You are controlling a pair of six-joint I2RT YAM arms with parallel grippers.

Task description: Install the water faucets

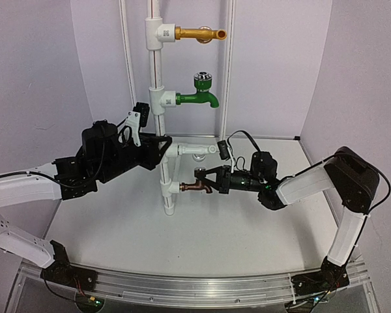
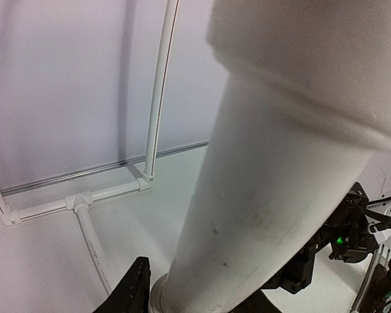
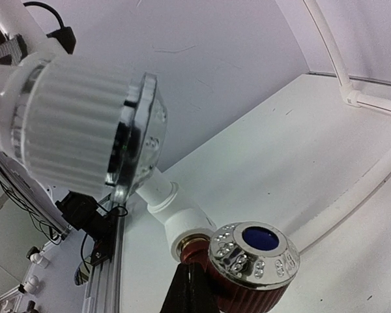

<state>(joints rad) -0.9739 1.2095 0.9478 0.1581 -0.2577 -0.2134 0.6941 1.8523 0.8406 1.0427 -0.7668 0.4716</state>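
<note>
Copper tap (image 1: 195, 187) sits low on the vertical white pipe (image 1: 157, 72), inlet end at a white tee fitting (image 1: 171, 188), spout pointing down, silver knob (image 3: 254, 257) w/ blue centre up top. Right gripper (image 1: 212, 181) is shut on nothing, its fingertips against the tap's knob from the right. Just above, a white ribbed tap handle (image 3: 72, 130). Left gripper (image 1: 161, 147) is closed round the pipe approx. at that height. Higher up: green faucet (image 1: 197, 99), then gold faucet (image 1: 199, 32). Pipe stands on the white table (image 1: 117, 228).

The small tap (image 1: 197, 187) juts right from the pipe (image 1: 158, 72) (lowest outlet).
</note>
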